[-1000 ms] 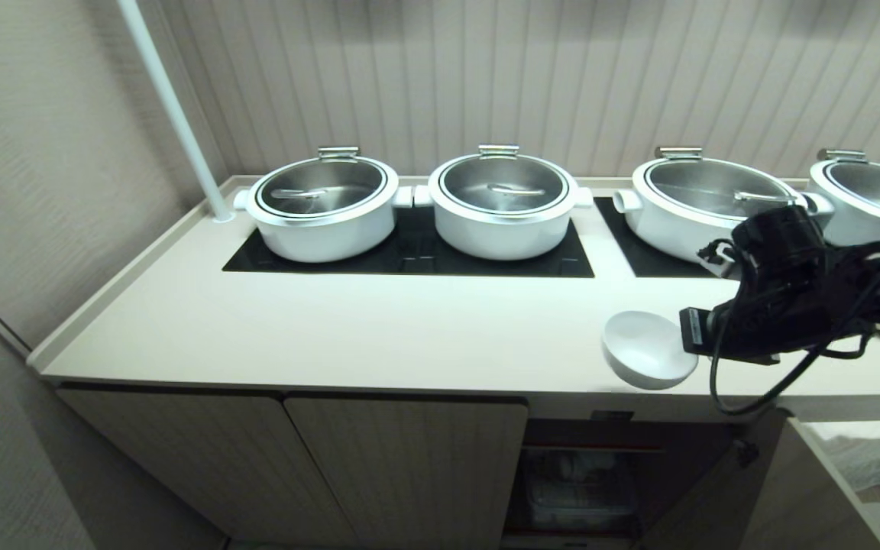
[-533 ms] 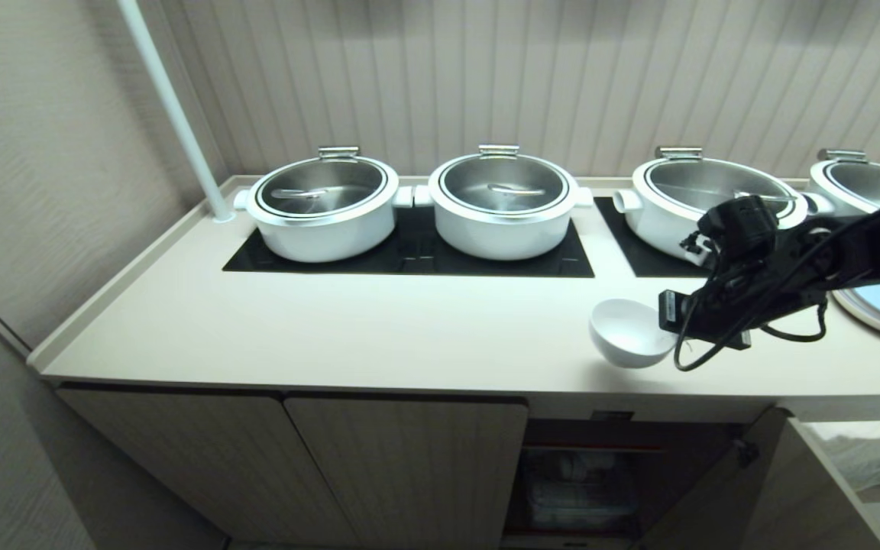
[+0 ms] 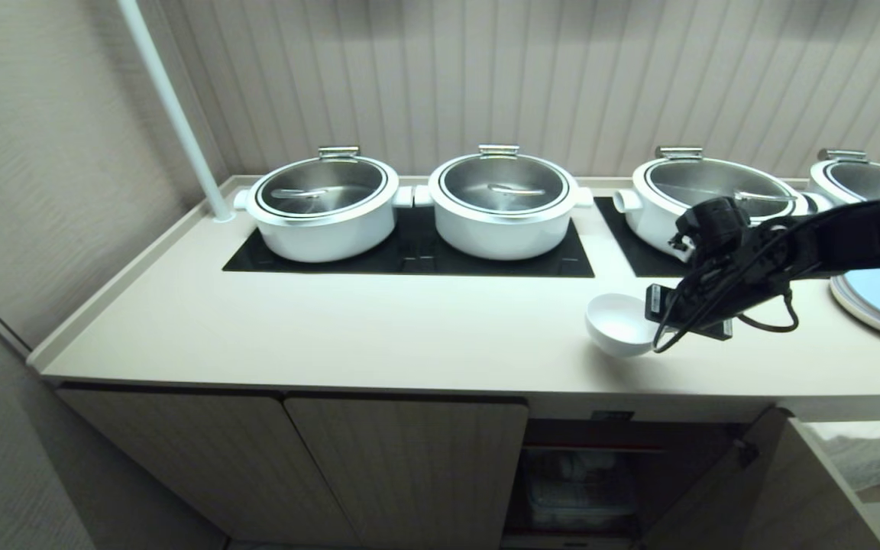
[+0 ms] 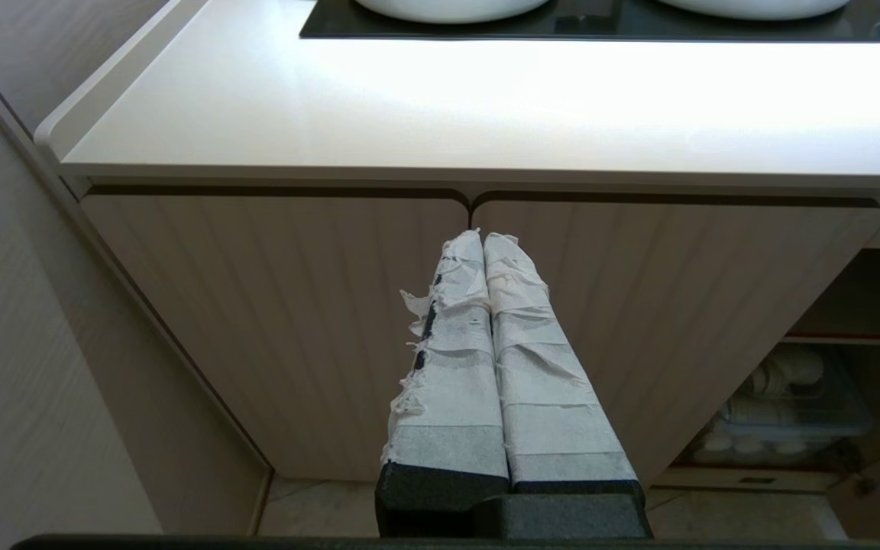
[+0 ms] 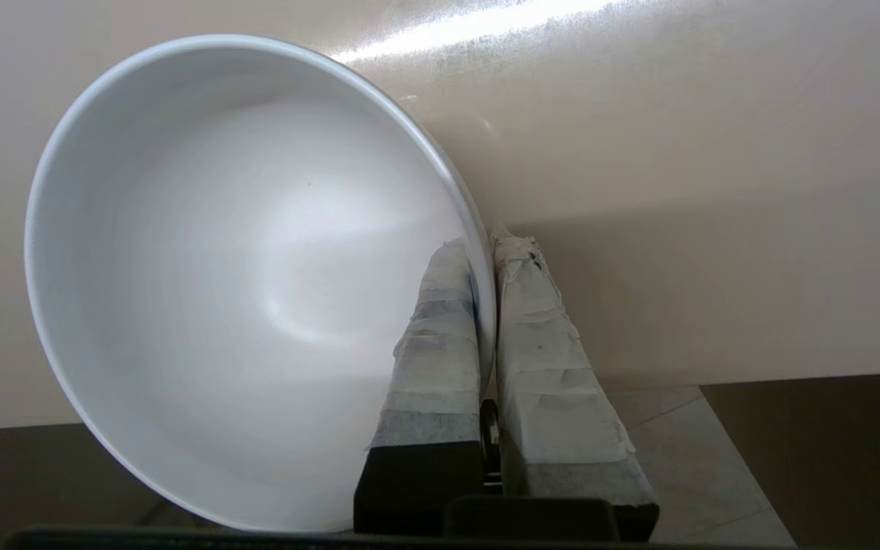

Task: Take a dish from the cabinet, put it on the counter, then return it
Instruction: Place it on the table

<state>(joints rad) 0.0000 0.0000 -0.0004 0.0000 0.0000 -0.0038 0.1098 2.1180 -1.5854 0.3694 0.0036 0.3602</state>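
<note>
The right gripper (image 3: 650, 315) is clamped on the rim of the white bowl (image 3: 617, 324), one taped finger (image 5: 440, 336) inside and one outside (the bowl is tilted), over the front part of the counter (image 3: 379, 328), right of the middle. Whether the bowl touches the surface I cannot tell. The left gripper (image 4: 483, 241) hangs pressed together before the cabinet (image 4: 295, 305) doors.
</note>
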